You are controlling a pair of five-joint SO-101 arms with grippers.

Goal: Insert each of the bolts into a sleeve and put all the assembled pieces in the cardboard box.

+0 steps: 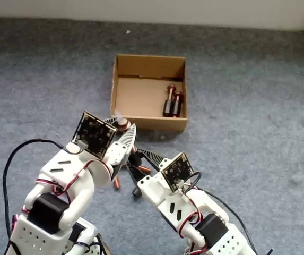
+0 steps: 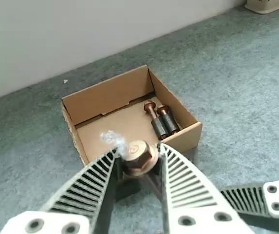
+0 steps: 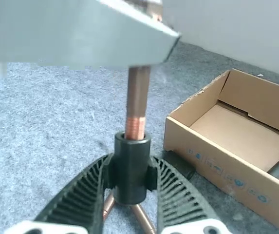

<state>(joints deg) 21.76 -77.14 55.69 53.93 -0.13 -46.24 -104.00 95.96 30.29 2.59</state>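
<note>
Left gripper (image 2: 137, 153) clamps the bolt (image 3: 138, 97) by its head. Right gripper (image 3: 130, 165) grips the upright sleeve (image 3: 129, 170), threaded end in its mouth, near the box (image 1: 121, 90) front edge. Two assembled pieces (image 1: 173, 101) lie along one side wall, most of the floor bare.

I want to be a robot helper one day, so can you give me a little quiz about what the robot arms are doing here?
1. True or false: the cardboard box is empty.
2. What is the right gripper shut on? A) a black sleeve B) a spoon C) nothing
3. Fill in: the left gripper holds a ____ by its head, above the sleeve.

Key:
1. False: two assembled pieces lie inside.
2. A.
3. A bolt, with its threaded tip entering the sleeve.
</note>
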